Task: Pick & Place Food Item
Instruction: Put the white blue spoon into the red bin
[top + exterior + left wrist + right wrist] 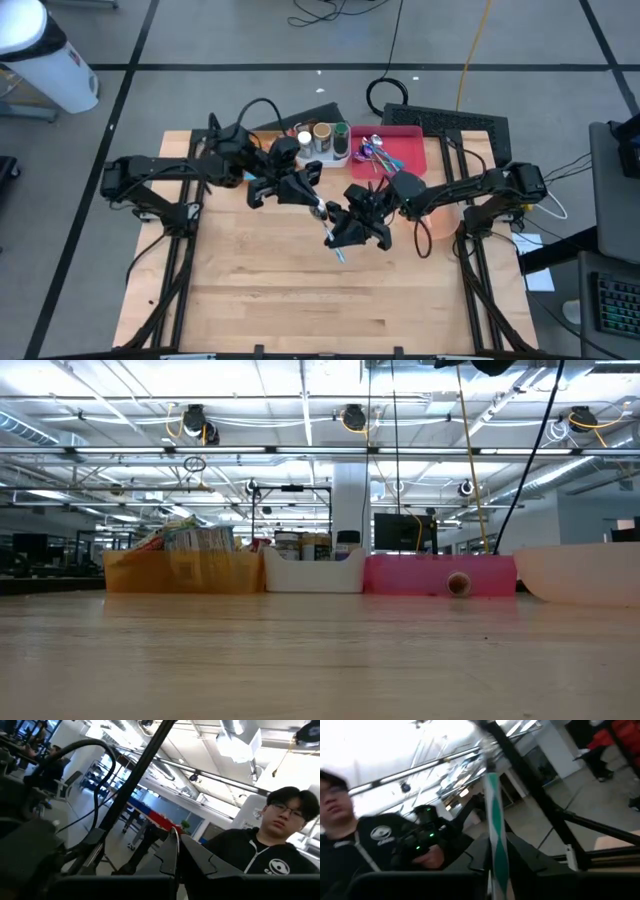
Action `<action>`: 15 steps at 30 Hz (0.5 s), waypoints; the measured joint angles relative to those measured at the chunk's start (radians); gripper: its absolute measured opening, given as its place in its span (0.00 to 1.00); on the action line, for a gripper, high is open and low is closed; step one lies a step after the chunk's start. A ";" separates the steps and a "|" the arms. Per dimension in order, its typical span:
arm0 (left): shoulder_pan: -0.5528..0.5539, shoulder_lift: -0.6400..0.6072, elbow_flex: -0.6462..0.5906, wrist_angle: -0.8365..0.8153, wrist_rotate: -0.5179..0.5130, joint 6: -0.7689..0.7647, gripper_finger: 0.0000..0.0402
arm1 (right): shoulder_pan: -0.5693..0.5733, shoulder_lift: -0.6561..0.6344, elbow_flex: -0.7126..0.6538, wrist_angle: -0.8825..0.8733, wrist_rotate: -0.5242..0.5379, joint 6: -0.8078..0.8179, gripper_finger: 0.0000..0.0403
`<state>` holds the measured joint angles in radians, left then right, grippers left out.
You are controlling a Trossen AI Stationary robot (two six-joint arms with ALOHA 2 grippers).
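No brand name or label can be read in any view; the only mark is a round white emblem on the chest of a person's dark hooded top [252, 857], too small to make out.

The high view alone shows the whole light wooden table [300, 290], with both dark arms meeting above its middle. The left gripper [318, 208] has its jaws closed on a thin silvery stick-like piece whose kind cannot be told. The right gripper [338, 240] sits just beside it, its fingers pressed onto a slim green-and-white striped stick [496, 845], which stands up between the fingers in the right wrist view and shows as a small bluish tip [338, 256] below the gripper from above.

The low view shows neither gripper, only the row of containers along the table's far edge: an orange translucent bin [180, 572] holding colourful packets, a white tray [312, 575] holding jars with dark and light lids, a pink tray [440, 575], and a pale rounded bowl [580, 575]. From above, the pink tray [410, 145] holds purple and pink utensils [375, 152].

Both wrist views look up and out into the room, where the seated person appears; in the right wrist view that person holds a dark controller [422, 842].
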<state>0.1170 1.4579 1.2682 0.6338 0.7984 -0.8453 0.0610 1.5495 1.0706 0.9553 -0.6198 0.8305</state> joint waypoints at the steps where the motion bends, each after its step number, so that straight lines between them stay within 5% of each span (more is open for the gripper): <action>1: 0.001 0.008 0.000 0.016 0.006 -0.013 0.03 | 0.001 -0.002 0.000 0.003 -0.006 -0.007 0.07; 10: 0.005 0.042 0.000 0.083 0.008 -0.077 0.02 | 0.001 -0.002 0.000 0.001 -0.019 -0.016 0.07; 15: 0.009 0.045 0.000 0.078 -0.025 -0.108 0.13 | 0.000 -0.002 0.000 -0.003 -0.009 -0.004 0.07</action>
<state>0.1256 1.5025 1.2682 0.7119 0.7731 -0.9531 0.0613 1.5475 1.0710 0.9525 -0.6283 0.8261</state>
